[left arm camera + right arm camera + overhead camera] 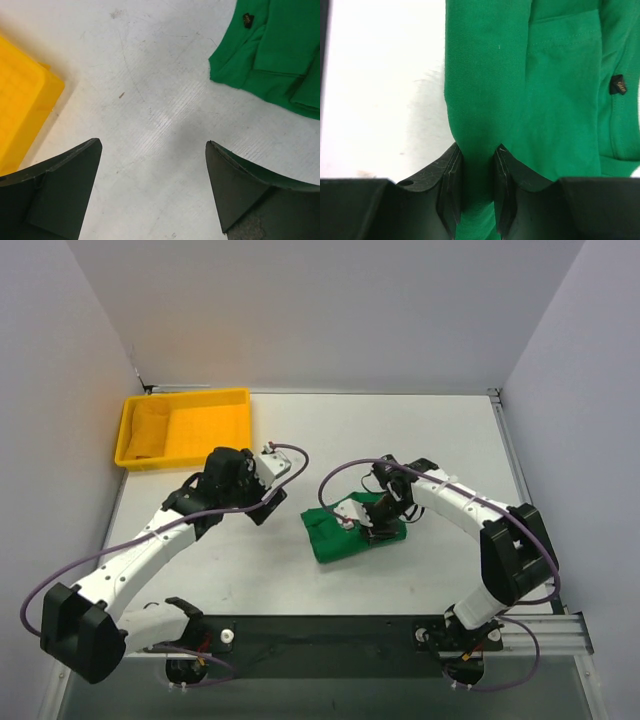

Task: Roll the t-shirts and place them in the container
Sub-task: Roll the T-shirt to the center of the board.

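Tray [200,393] sits at the far left of the desk [420,430], well apart from the work. Right of it, my left hand [152,144] hangs over bare desk with its fingers spread wide and nothing between them; its wrist view shows the tray's corner on one side and the shirt's left edge on the other, neither touched. The shirt [335,540] lies near the middle of the desk, gathered into a compact, thick bundle, not spread flat. My right hand [477,150] is down on its right part, fingers drawn narrow and pinching a raised fold of the green cloth.

I judge the roll to be under way, with the right hand holding the turned edge. The next move, I think, calls for the left hand to come right onto the shirt's free side, so the roll stays even and does not slacken when I turn the fold over.
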Available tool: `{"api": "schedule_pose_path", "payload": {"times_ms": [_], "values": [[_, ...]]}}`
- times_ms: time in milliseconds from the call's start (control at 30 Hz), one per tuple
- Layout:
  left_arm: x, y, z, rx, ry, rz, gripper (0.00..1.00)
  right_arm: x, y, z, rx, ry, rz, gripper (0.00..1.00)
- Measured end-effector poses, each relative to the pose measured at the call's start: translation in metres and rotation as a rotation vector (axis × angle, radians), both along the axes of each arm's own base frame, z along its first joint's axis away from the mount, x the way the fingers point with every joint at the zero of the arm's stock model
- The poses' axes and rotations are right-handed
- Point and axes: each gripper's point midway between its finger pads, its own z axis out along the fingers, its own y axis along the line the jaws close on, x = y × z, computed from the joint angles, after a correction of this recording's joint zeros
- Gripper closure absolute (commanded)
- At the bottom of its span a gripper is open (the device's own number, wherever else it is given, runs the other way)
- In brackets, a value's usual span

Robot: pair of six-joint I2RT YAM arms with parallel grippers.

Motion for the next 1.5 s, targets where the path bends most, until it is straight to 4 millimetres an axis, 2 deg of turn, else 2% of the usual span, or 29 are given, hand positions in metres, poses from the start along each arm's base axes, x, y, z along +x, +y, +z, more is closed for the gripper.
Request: {"api": "schedule_pose_path", "payload": {"times_ms": [67, 167, 233, 300, 433, 567, 667, 833, 933, 1033, 1167, 1233, 1333, 1467, 1500], "values": [[-0.004, 0.007, 0.003, 0.014, -0.026, 0.002, 0.1, -0.007, -0.002, 0.0, -0.025, 0.059, -0.019, 0.86], [-0.009, 0.003, 0.018, -0.005, -0.078, -0.056, 0.11, -0.008, 0.003, -0.002, -0.062, 0.166, -0.051, 0.87], [-0.018, -0.002, 0.025, -0.025, -0.127, -0.119, 0.11, -0.006, 0.007, -0.006, -0.081, 0.231, -0.066, 0.87], [-0.036, -0.005, 0.026, -0.038, -0.177, -0.193, 0.11, -0.004, 0.012, -0.01, -0.093, 0.292, -0.08, 0.87], [-0.078, -0.024, 0.006, -0.025, -0.229, -0.381, 0.15, -0.004, 0.017, -0.014, -0.119, 0.389, -0.103, 0.87], [-0.109, -0.043, -0.026, 0.042, -0.226, -0.545, 0.16, -0.004, 0.016, -0.014, -0.149, 0.502, -0.127, 0.86], [-0.115, -0.046, -0.036, 0.069, -0.212, -0.582, 0.16, 0.0, 0.016, -0.015, -0.158, 0.586, -0.141, 0.87], [-0.11, -0.057, -0.039, 0.065, -0.226, -0.602, 0.12, 0.013, 0.022, -0.019, -0.175, 0.684, -0.153, 0.86], [-0.111, -0.073, -0.04, 0.057, -0.26, -0.644, 0.13, 0.03, 0.03, -0.026, -0.177, 0.717, -0.197, 0.86], [-0.11, -0.091, -0.046, 0.075, -0.311, -0.698, 0.15, 0.033, 0.033, -0.03, -0.198, 0.773, -0.248, 0.86], [-0.112, -0.112, -0.061, 0.13, -0.39, -0.763, 0.28, 0.037, 0.036, -0.032, -0.24, 0.835, -0.323, 0.87], [-0.115, -0.118, -0.069, 0.155, -0.413, -0.794, 0.3, 0.04, 0.038, -0.033, -0.26, 0.861, -0.361, 0.87], [-0.116, -0.13, -0.07, 0.166, -0.472, -0.835, 0.37, 0.045, 0.042, -0.036, -0.272, 0.89, -0.416, 0.88], [-0.114, -0.142, -0.065, 0.17, -0.545, -0.853, 0.64, 0.048, 0.045, -0.036, -0.284, 0.911, -0.46, 0.88], [-0.113, -0.144, -0.066, 0.171, -0.549, -0.849, 0.74, 0.048, 0.045, -0.035, -0.286, 0.912, -0.465, 0.87]]}}
